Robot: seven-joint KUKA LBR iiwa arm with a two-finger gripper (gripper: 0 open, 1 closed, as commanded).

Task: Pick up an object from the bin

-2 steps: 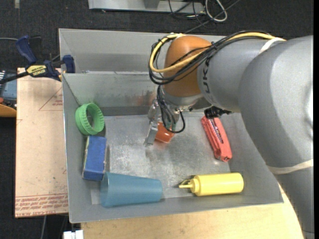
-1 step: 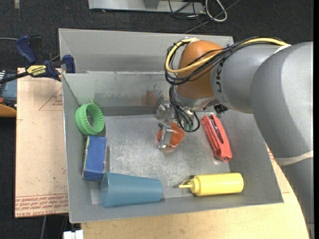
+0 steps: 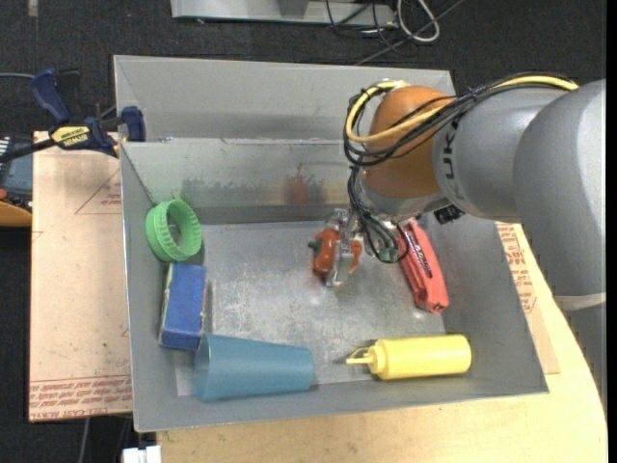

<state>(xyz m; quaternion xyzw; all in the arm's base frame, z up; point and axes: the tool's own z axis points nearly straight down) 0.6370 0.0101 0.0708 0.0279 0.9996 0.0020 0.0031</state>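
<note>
"Grey metal bin (image 3: 241,177), contents listed by position from the gripper (image 3: 337,270). Where does the gripper stand?"

"Entry one: gripper, low over the middle of the bin floor, nearer the back wall than the front, below the arm's orange wrist cover (image 3: 410,152). Grip state: cannot tell from this angle."

"What lies at it?"

"Entry two: small red-orange thing (image 3: 324,252), irregular in shape, touching the gripper's tip on the side away from the arm. Clamped or merely beside the tip: cannot tell. Kind: not legible."

"And round about?"

"Entry three: red flat oblong thing (image 3: 424,270), dark print along it, just beside the gripper on the arm's side, lying lengthwise back to front, its back end hidden by the wrist cables.
Entry four: yellow squeeze bottle (image 3: 419,356), on its side, nearer the camera than the gripper and toward the arm, nozzle pointing away from the arm.
Entry five: blue cone-shaped cup (image 3: 253,367), on its side, nearer the camera than the gripper and away from the arm, well apart from it.
Entry six: blue block (image 3: 183,305), well apart, along the wall opposite the arm, just beside the cup's wide end.
Entry seven: green ring (image 3: 174,230), tilted against that same wall, just behind the block."
</note>
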